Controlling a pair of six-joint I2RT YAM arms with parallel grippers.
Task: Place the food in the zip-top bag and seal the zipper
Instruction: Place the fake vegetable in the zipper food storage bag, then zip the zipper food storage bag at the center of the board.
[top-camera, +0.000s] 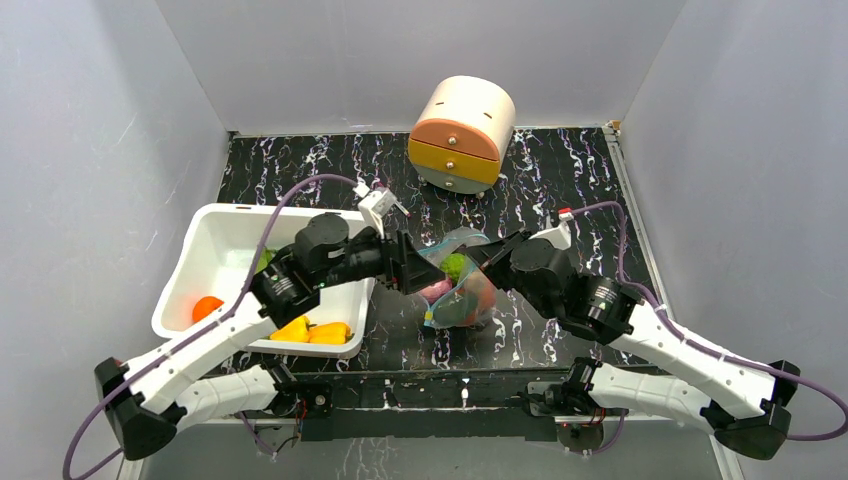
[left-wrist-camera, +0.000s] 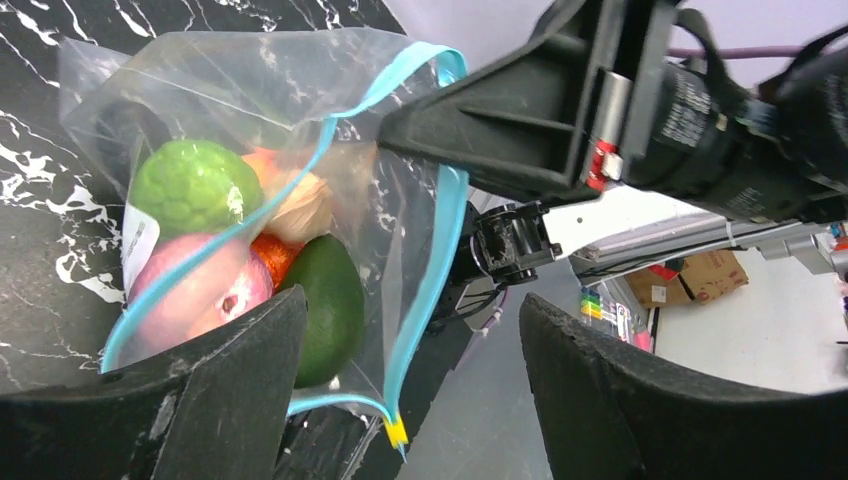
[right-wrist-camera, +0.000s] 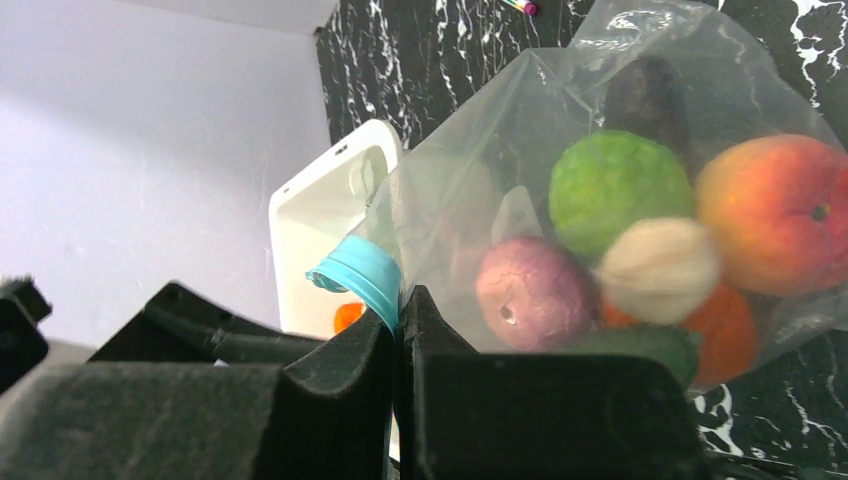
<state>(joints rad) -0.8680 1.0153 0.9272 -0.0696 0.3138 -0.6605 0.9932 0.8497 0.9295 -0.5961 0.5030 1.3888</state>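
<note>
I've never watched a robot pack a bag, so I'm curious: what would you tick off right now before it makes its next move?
1. Right gripper holds the zip-top bag by its zipper strip: ok, clamped shut on it.
2. Left gripper free to fetch: ok, open and gripping nothing.
3. Bag mouth open for loading: ok, the two strip halves stand apart.
4. All food bagged: not ok; yellow peppers and an orange fruit lie in the white tub.
5. Zipper sealed: not ok.
6. Room left in the bag: cannot tell.
</note>
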